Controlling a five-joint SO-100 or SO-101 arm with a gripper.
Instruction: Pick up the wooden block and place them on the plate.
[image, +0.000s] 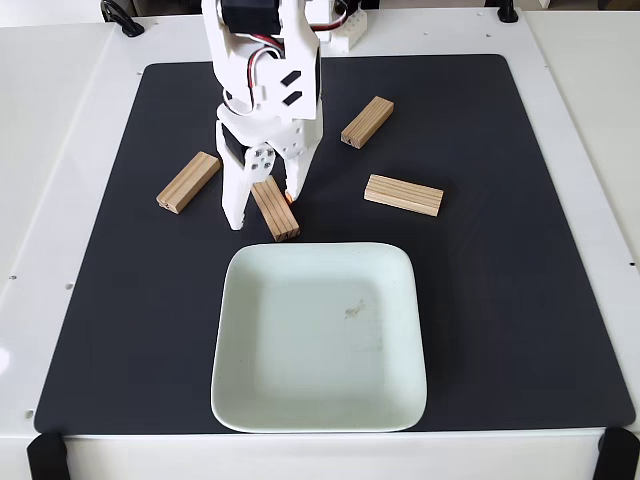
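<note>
Fixed view. The jaws (265, 207) are spread and point down, straddling one block (274, 208) — one finger on its left side, the other at its right. This block lies on the black mat (500, 250), just beyond the plate's (318, 400) far rim at 11 o'clock. A second block (188, 182) lies at 9 o'clock from the jaws, a third (403, 195) at 3 o'clock, a fourth (367, 122) at 1 o'clock. The mat covers a white desk (60, 120).
</note>
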